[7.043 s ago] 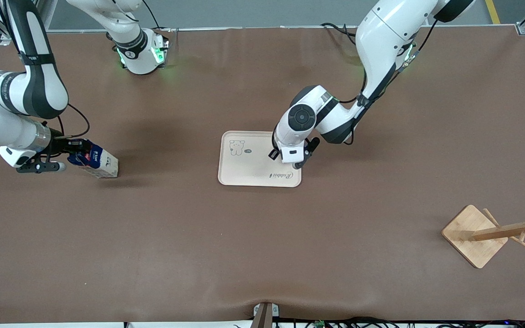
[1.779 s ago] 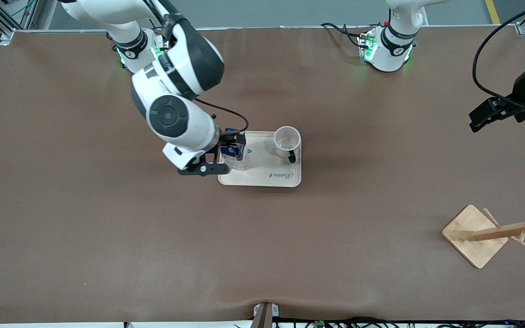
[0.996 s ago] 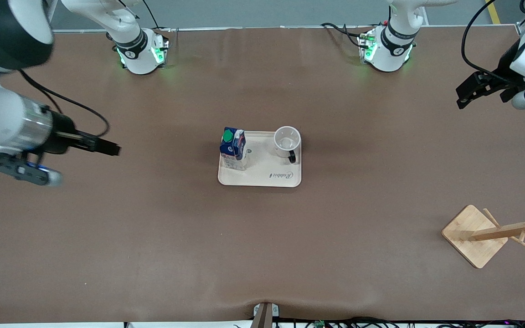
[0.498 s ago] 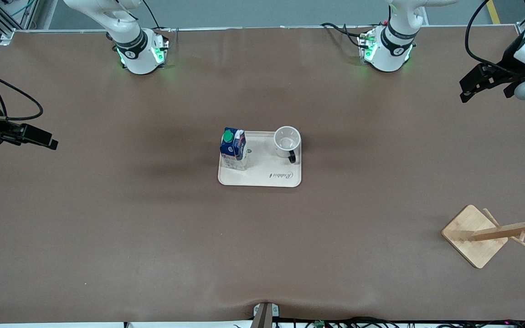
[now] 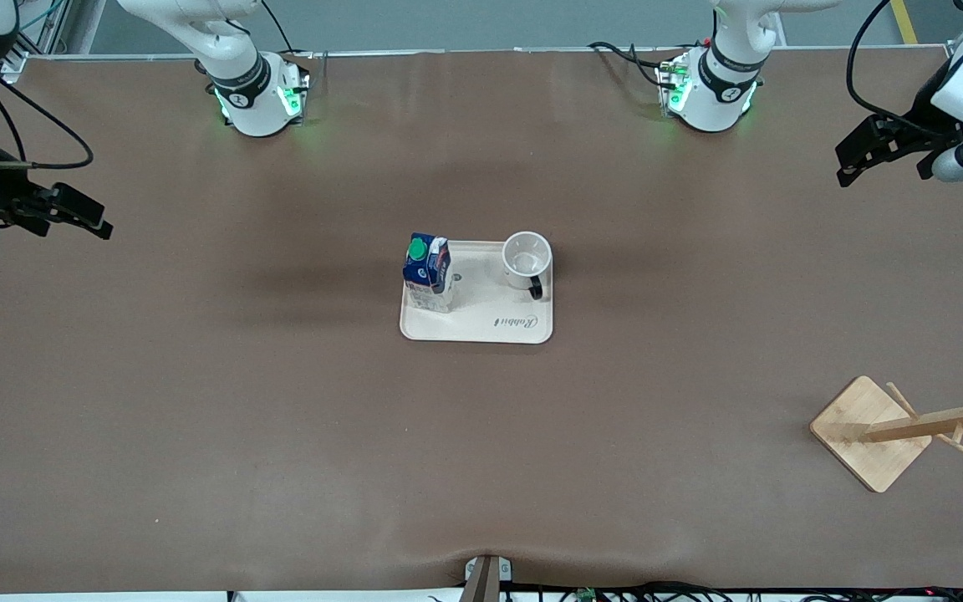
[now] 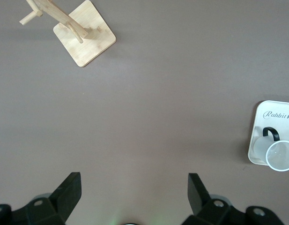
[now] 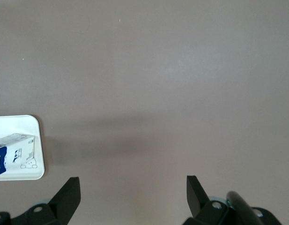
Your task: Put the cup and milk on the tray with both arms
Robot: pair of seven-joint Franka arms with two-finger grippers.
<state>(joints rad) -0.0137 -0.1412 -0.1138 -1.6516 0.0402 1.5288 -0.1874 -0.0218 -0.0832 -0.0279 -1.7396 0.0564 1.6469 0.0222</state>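
The milk (image 5: 429,272) stands upright on the tray (image 5: 481,328) at the right arm's end, a light, squashable carton best pinched across its flat sides. The cup (image 5: 527,259) sits beside it, rigid and breakable. The left gripper (image 5: 858,160) and right gripper (image 5: 76,216) hang spread wide and empty over the table's ends.

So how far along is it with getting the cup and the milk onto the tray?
It looks finished. The milk stands upright on the tray at the right arm's end, and the cup sits on it at the left arm's end. Nothing is in hand: the left claw and right claw are open and empty over bare table at their own ends. Nothing seems left.
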